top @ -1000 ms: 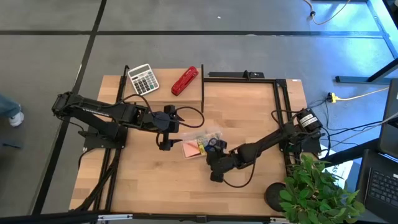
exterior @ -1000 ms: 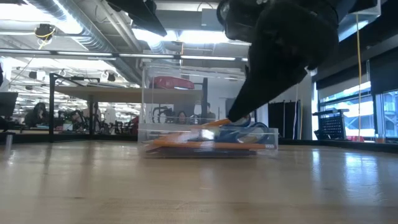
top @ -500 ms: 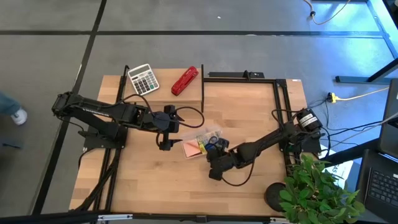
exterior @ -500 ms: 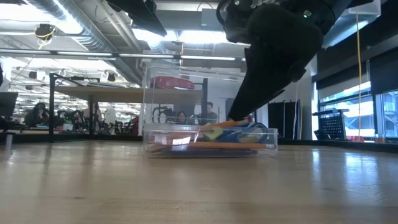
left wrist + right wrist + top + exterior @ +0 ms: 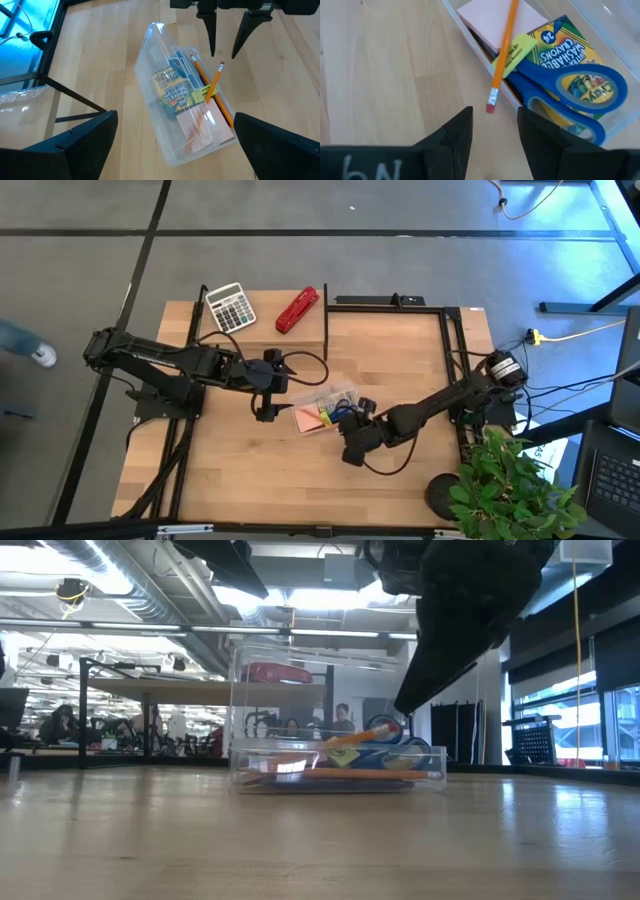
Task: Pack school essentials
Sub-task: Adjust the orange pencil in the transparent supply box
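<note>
a clear plastic box (image 5: 328, 408) sits near the middle of the light wooden bench (image 5: 400, 360), with its transparent lid (image 5: 275, 700) standing upright in the low view. inside it lie a pink sticky-note pad (image 5: 490, 20), a crayon pack printed in green, yellow and blue (image 5: 175, 89), blue-handled scissors (image 5: 580, 95) resting on that pack, and a small yellow-green eraser piece (image 5: 517, 50). one thin orange pencil (image 5: 504, 50) lies slanted across the pad and the box's rim, its pink eraser end poking out over the bench; a second orange pencil (image 5: 207, 82) lies along the box's long side.

the right gripper (image 5: 356, 442) hovers just beside the box on the near side, its two dark fingers (image 5: 455, 137) spread apart and holding nothing, the pencil's eraser end just ahead of the gap between them. the left gripper (image 5: 264, 408) hangs just beside the opposite end of the box, fingers (image 5: 75, 145) spread wide and empty, looking down on the box.

at the far left corner of the bench lie a white-grey calculator (image 5: 230, 307) and a red stapler (image 5: 297, 310), well apart from the box. a leafy green plant (image 5: 510, 480) stands off the bench's right near corner.
</note>
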